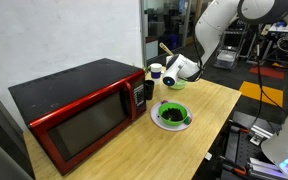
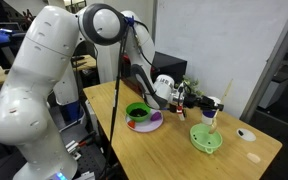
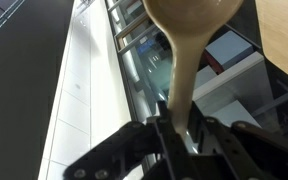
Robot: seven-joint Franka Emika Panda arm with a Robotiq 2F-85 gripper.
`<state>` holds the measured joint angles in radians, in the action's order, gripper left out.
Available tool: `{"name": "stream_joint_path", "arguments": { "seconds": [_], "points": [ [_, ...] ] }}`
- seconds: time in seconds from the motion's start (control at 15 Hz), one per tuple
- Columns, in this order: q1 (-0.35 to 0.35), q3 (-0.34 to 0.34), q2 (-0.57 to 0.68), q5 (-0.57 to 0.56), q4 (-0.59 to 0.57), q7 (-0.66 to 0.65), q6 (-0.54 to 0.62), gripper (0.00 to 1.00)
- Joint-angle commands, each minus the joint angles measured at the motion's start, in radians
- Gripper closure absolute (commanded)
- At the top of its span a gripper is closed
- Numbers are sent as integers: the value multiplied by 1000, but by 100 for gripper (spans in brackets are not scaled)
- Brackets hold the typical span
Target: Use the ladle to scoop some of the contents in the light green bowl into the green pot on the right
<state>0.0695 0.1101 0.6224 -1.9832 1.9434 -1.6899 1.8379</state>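
Note:
My gripper (image 3: 174, 140) is shut on the thin handle of the ladle (image 3: 187, 40). In the wrist view its pale wooden scoop fills the top. In both exterior views the gripper (image 1: 182, 68) (image 2: 189, 99) hovers above the table and the ladle (image 1: 167, 48) (image 2: 225, 95) sticks out beyond it, tilted upward. The light green bowl (image 1: 175, 85) (image 2: 206, 141) sits just under the gripper. The green pot (image 1: 172, 115) (image 2: 137, 112), dark inside, stands on a plate a short way from the bowl. Whether the scoop holds anything cannot be seen.
A red microwave (image 1: 79, 110) takes up one end of the wooden table (image 1: 209, 105). A small white cup with a blue band (image 1: 156, 72) stands beside the bowl. A small white object (image 2: 246, 133) lies near the table's far corner.

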Motion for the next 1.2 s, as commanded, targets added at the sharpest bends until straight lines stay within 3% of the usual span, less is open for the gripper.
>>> {"name": "stream_joint_path", "arguments": {
  "seconds": [0.0,1.13],
  "points": [
    [19,-25,32,-41,-27,-15,-52,94],
    [5,-51,77,-136,-41,-66,-221,94]
  ]
}}
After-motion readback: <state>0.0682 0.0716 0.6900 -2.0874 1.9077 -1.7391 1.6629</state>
